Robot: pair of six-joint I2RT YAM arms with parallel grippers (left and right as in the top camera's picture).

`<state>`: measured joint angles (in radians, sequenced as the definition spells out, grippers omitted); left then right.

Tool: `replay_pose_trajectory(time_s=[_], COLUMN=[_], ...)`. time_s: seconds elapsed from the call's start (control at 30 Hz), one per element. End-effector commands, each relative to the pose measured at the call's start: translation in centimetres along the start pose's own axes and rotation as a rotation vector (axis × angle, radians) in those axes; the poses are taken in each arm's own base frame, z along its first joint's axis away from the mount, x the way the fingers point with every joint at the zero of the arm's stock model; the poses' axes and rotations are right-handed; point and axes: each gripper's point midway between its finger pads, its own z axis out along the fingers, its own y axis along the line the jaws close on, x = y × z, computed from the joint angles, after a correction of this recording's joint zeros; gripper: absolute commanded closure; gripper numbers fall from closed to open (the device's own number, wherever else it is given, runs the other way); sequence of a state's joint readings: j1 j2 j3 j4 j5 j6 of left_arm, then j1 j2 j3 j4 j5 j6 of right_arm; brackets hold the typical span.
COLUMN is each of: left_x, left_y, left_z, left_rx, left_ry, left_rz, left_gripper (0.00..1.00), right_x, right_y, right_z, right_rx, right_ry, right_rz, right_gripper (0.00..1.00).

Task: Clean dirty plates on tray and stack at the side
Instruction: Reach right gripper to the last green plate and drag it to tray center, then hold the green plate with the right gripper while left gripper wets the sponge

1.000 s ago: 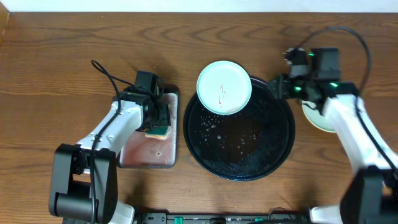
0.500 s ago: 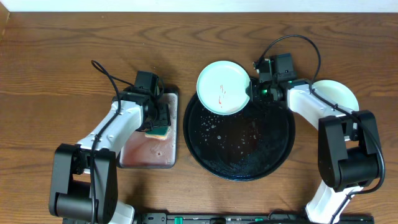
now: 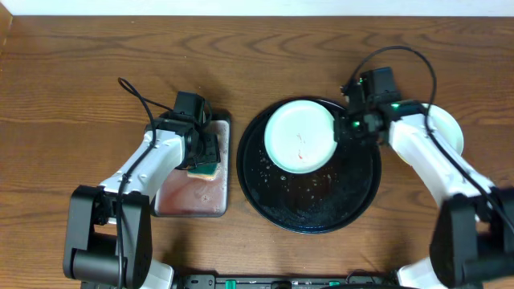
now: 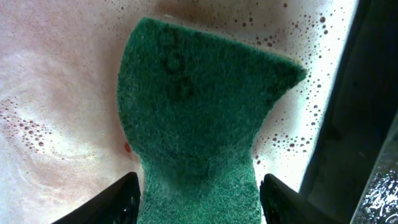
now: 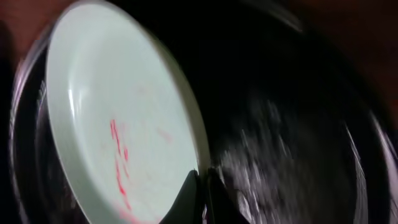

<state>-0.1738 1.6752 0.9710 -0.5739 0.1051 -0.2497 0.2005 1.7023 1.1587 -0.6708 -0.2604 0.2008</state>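
Observation:
A pale mint-blue plate [image 3: 299, 135] with a red sauce smear lies in the far part of the black tray [image 3: 321, 201]. My right gripper [image 3: 341, 128] is shut on the plate's right rim. In the right wrist view the fingers [image 5: 202, 190] pinch the rim of the plate [image 5: 118, 137] over the wet tray [image 5: 292, 124]. My left gripper [image 3: 204, 154] is part open around a green sponge [image 3: 206, 170] in the sponge tray. The left wrist view shows the sponge [image 4: 199, 106] between the fingers [image 4: 199, 190]. Another pale plate [image 3: 448, 128] lies at the right, partly hidden by my right arm.
The small rectangular sponge tray [image 3: 189, 201] holds pinkish soapy water, left of the black tray. Its foamy floor fills the left wrist view [image 4: 56, 106]. Cables loop above both arms. The tabletop is brown wood [image 3: 80, 72].
My right gripper moved left from beside the pale plate to the mint-blue plate's rim, closed on it and drew it from the tray's far-left rim inward. The left arm has not moved.

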Motion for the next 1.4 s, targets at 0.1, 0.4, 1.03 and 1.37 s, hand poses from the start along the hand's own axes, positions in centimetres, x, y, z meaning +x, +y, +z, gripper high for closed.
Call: replay_pose_trajectory(time_s=[0.1,0.4,1.03,1.37], left_x=[0.3,0.7,1.2,1.7], left_y=[0.2,0.3,0.5,0.7], left_z=[0.0,0.0,0.7,0.8], left_rx=[-0.002,-0.007,-0.006,-0.011], left_ry=[0.003,0.018,0.014,0.03], left_rz=[0.003,0.003,0.003,0.002], left_gripper=[0.48,0.93,0.73,0.93], right_x=[4.2,6.2,6.0,6.0], right_y=[-2.2,-2.8,-2.7,-2.7], right_z=[0.2,1.8,1.8,1.8], right_rx=[0.1,0.1,0.098,0.098], right_ry=[0.138,0.16,0.152,0.153], right_rz=[0.02,0.02,0.017,0.017], right_gripper=[0.99,0.99,0.99,0.99])
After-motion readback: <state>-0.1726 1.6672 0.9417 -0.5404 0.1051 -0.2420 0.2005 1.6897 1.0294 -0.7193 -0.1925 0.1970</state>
